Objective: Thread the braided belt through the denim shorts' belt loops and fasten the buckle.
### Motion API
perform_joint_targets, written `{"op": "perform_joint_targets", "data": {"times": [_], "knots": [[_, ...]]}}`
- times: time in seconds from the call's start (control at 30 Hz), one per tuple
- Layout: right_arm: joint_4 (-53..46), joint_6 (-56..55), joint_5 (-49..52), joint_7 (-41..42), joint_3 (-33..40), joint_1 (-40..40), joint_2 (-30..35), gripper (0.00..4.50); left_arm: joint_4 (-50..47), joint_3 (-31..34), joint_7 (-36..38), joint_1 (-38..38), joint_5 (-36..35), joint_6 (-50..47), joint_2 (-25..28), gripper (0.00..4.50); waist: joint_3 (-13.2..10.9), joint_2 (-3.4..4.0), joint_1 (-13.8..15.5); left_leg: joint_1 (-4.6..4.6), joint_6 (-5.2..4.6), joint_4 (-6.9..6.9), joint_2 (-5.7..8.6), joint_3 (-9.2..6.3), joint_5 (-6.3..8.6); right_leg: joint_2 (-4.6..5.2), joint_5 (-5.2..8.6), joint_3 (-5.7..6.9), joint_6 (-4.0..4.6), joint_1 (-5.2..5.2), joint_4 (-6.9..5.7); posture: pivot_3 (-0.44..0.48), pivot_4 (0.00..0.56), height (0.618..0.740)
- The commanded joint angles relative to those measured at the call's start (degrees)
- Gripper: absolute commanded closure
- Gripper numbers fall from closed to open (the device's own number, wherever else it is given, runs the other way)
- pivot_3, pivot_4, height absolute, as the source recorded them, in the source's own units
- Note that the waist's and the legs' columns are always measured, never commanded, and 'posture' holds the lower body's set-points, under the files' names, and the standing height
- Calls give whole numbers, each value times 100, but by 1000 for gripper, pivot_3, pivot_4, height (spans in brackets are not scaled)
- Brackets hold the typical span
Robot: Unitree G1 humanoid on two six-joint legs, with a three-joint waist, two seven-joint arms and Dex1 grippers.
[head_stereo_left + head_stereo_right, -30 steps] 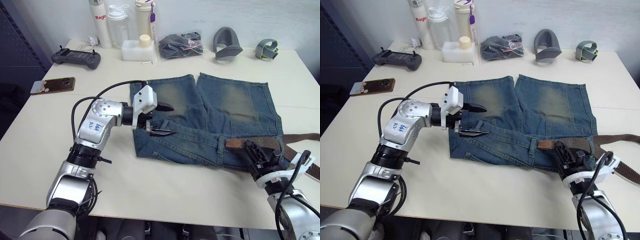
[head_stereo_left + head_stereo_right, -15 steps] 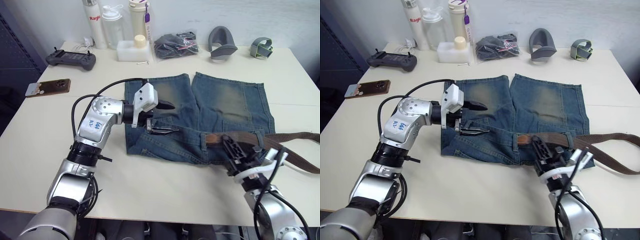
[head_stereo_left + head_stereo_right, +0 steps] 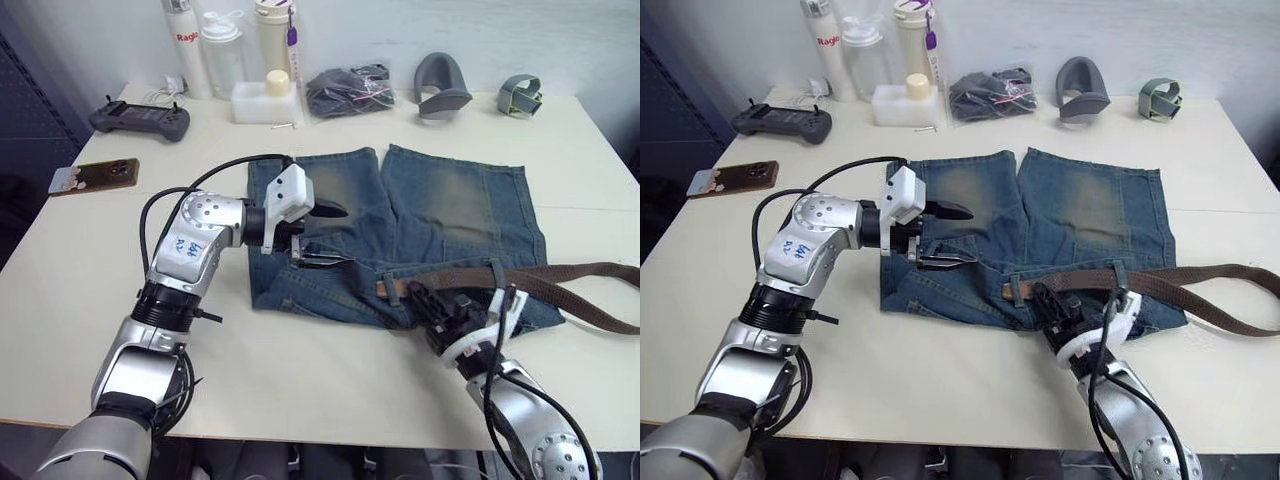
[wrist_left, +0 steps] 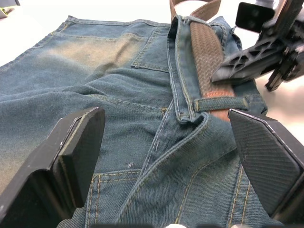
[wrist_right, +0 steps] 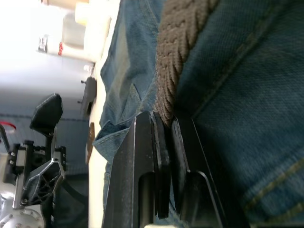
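The denim shorts (image 3: 440,215) lie flat mid-table, waistband towards me. The braided belt (image 3: 560,275) runs along the waistband, its tan tip (image 3: 388,289) pointing left and its long end trailing off the right side; the buckle is out of view. My right gripper (image 3: 425,300) is shut on the belt (image 5: 166,90) just behind the tip. The strap passes under a belt loop (image 4: 218,102) and another loop (image 3: 492,272). My left gripper (image 3: 335,238) hovers open over the shorts' left half, left of the tip, its fingers (image 4: 71,161) holding nothing.
Bottles (image 3: 220,50), a white box (image 3: 265,100), a dark bundled cloth (image 3: 345,90) and two grey objects (image 3: 440,85) line the back edge. A controller (image 3: 140,118) and a phone (image 3: 92,175) lie at the far left. The table's front edge is close to the right arm.
My right gripper has travelled left along the waistband, drawing the belt tip with it through the loops. The left gripper has held its place. The camera has shifted slightly.
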State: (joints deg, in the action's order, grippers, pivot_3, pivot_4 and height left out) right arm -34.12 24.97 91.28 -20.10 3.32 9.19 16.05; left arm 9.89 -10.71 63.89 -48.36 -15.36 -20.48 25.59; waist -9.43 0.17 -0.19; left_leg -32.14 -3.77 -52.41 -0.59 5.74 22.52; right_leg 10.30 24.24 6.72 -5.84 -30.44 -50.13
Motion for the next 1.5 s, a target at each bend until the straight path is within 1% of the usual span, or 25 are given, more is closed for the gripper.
{"op": "perform_joint_targets", "data": {"times": [0.03, 0.23, 0.3, 0.37, 0.4, 0.43, 0.47, 0.5, 0.57, 0.6, 0.7, 0.83, 0.9, 0.93, 1.07, 1.13, 1.33, 1.5], "knots": [[330, 242, -555, -269, -145, -154, 85, 4479, -182, 56, -7, -95, -16, 20, 11, 0, 1, 0, -4, 0, 1, 0, -1, 0, 0, -1, 0, 0, 0, 0, -1, 0, 150, 648], [92, 517, -549, -190, -212, -281, 167, 4479, -152, 41, -12, -93, -11, 62, -32, 0, 4, -4, 1, 1, 3, -1, -2, 0, -2, -1, 0, 0, 0, 0, -5, 0, 150, 648], [28, 434, -529, -118, -66, -247, 151, 4479, -134, 32, -8, -99, -12, 82, -58, 0, 4, -4, 0, 1, 3, -1, -2, -1, -1, -2, 0, 0, 0, 0, -5, 0, 150, 648], [-47, 209, -267, -73, 226, -131, 35, 3646, -107, 31, -3, -111, -5, 105, -80, 0, 4, -4, 6, 1, 3, 0, -2, -1, -1, -2, 0, 0, 0, 0, -7, 0, 150, 648], [-75, 137, -182, -57, 332, -92, -6, 3350, -94, 33, -1, -116, -1, 114, -89, 0, 4, -4, 8, 0, 3, -1, -2, -1, -1, -2, 0, 0, 0, 0, -6, 0, 150, 648], [-107, -4, -78, -103, 489, -64, -101, 2847, -83, 33, 1, -122, 3, 123, -97, 0, 4, -4, 15, 0, 3, -1, -2, -1, -1, -1, 0, 0, 0, 0, -7, 0, 150, 648], [-130, -139, 9, -195, 660, -31, -168, 2486, -73, 34, 4, -128, 5, 132, -103, 0, 4, -4, 19, -1, 3, -2, -1, -1, -1, -1, 0, 1, 0, 0, -7, 0, 150, 648], [-163, -229, 87, -242, 798, 4, -200, 1997, -65, 33, 7, -130, 7, 140, -108, 0, 4, -4, 25, -1, 2, -3, -1, -1, -1, -1, 0, 1, 0, 0, -7, 0, 150, 648], [-257, -323, 297, -284, 972, 57, -234, 1274, -55, 27, 11, -130, 11, 158, -114, 0, 4, -4, 53, -4, 1, -9, 5, -1, -1, 2, 0, -1, -1, 0, -8, 0, 150, 648], [-284, -367, 369, -298, 1077, 90, -225, 781, -49, 26, 12, -132, 12, 164, -117, 0, 4, -4, 56, -4, -1, -10, 6, -3, 1, 3, 0, -3, -1, 0, -10, 0, 150, 648], [-301, -513, 524, -329, 1333, 75, -208, 781, -33, 19, 16, -138, 15, 178, -127, 0, 4, -4, 54, -4, -2, -10, 6, -4, 1, 2, 0, -5, -1, 0, -12, 0, 150, 648], [-286, -511, 653, -358, 1432, 9, -153, 781, -27, 20, 19, -144, 18, 183, -130, 0, 4, -3, 21, -4, -2, -10, 5, -3, 1, 2, 0, -5, -1, 0, -14, 0, 150, 648], [-245, -530, 683, -370, 1415, -39, -188, 1297, -28, 19, 19, -140, 28, 185, -120, 0, 3, -3, 19, -4, -2, -10, 5, -4, 1, 2, 0, -5, 0, -1, -17, 0, 150, 648], [-218, -483, 677, -362, 1353, -61, -177, 1668, -31, 19, 19, -131, 35, 186, -111, 0, 3, -3, 20, -4, -2, -10, 5, -4, 1, 2, 0, -5, 0, -2, -17, 0, 150, 648], [-219, -413, 665, -329, 1109, -181, -258, 3458, -71, 20, 20, -95, 51, 169, -75, 0, 3, -2, 23, -4, -2, -10, 5, -3, 1, 2, 0, -6, 0, -2, -17, 0, 150, 648], [-276, -403, 714, -319, 996, -220, -304, 4460, -96, 19, 22, -78, 55, 153, -55, 0, 3, -2, 18, -4, -2, -10, 5, -4, 1, 2, 0, -6, 0, -2, -17, 0, 150, 648], [-299, -207, 887, -250, 599, -156, -358, 4490, -164, 14, 12, -37, 52, 112, -13, 0, 3, -2, 10, -4, -2, -10, 5, -4, 1, 2, 0, -6, 0, -2, -17, 0, 150, 648], [430, 78, 299, -14, 272, -210, -300, 4490, -181, -11, 13, -26, 62, 103, -8, 0, 3, -2, 6, -3, -2, -10, 4, -3, 1, 1, 0, -6, 0, -3, -18, 0, 150, 648]]}}
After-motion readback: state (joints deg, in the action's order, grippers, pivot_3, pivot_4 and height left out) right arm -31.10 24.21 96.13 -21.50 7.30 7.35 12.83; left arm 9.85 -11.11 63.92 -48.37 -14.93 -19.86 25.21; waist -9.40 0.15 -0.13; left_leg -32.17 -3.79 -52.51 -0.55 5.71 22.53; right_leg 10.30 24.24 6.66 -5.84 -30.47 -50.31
